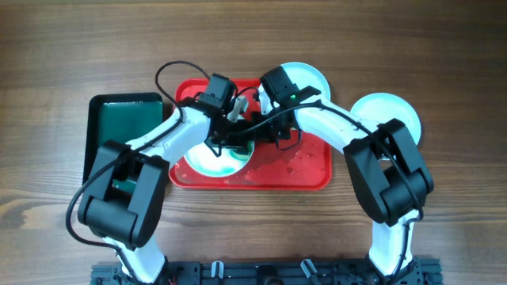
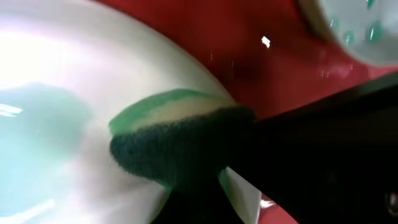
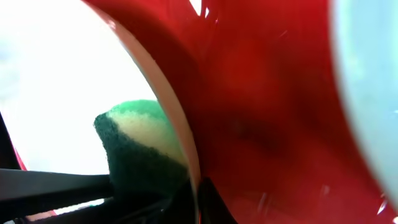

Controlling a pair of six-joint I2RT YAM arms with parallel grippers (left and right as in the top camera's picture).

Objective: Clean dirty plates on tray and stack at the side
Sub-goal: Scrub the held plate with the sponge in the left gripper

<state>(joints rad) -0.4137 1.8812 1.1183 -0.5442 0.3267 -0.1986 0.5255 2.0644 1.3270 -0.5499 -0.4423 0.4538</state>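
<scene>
The left gripper (image 1: 226, 145) is closed on a green sponge (image 2: 180, 149), and the sponge's light side presses on a plate (image 2: 56, 124). This plate sits in the near-left corner of the red tray (image 1: 301, 170). The right gripper (image 1: 269, 139) is closed too — it pinches the right rim of the same plate. A second plate (image 1: 309, 77), with teal spots, lies over the tray's far-right corner. A third plate (image 1: 392, 111) rests on the table (image 1: 459, 47), near the tray's right edge.

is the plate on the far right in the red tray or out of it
Out: the plate lies on the wooden table, beyond the red tray's right edge.
</scene>
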